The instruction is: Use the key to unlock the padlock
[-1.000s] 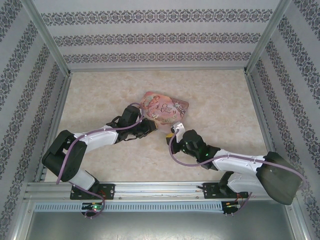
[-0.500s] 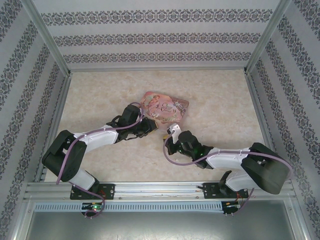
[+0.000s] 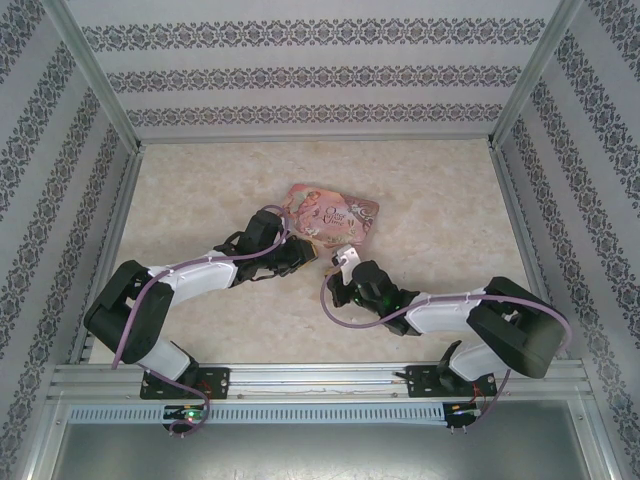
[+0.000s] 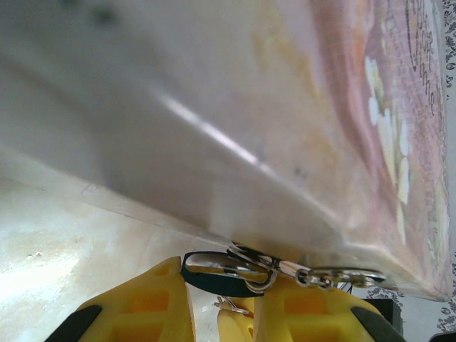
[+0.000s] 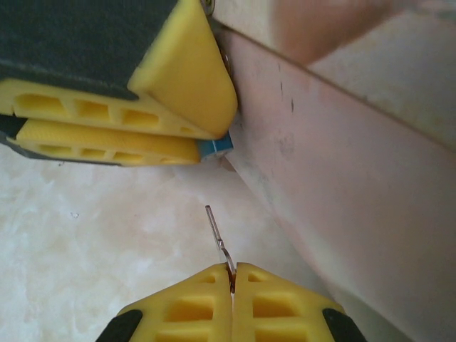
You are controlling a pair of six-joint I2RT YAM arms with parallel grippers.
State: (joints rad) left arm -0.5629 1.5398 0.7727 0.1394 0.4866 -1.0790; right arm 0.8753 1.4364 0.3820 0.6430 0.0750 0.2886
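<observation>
1. Striped wallpaper [image 3: 300, 75] closes in a pale marbled bench [image 3: 200, 190], and the work sits near its middle.
2. The padlock [image 5: 216, 147] shows as a small blue corner tight against the lower edge of the pink illustrated tin [image 5: 342, 164]. It peeps from between the yellow fingers of the left claw [image 5: 208, 137], which looks clamped on it.
3. From the left wrist, a metal loop [image 4: 214, 262], likely the shackle, and small linked rings [image 4: 335, 274] hang at the tin's bottom edge just above those fingers. The lock's dark blue body shows there between the finger tips.
4. The key [image 5: 216, 231] sticks out of the right claw [image 5: 231, 274], which is clenched on its head. The thin blade tips slightly left and ends near the padlock, not touching it.
5. The step in hand, as I judge it, is insertion. The keyhole cannot be made out, so I cannot tell which face it is on.
6. To do it well, line the blade up with the lock's body before advancing, move slowly, and have the left claw hold the lock rigid so it cannot swing on the tin.
7. The risk is that the thin blade skids off the blue face or twists in the pads, so turn only once it is fully seated.
</observation>
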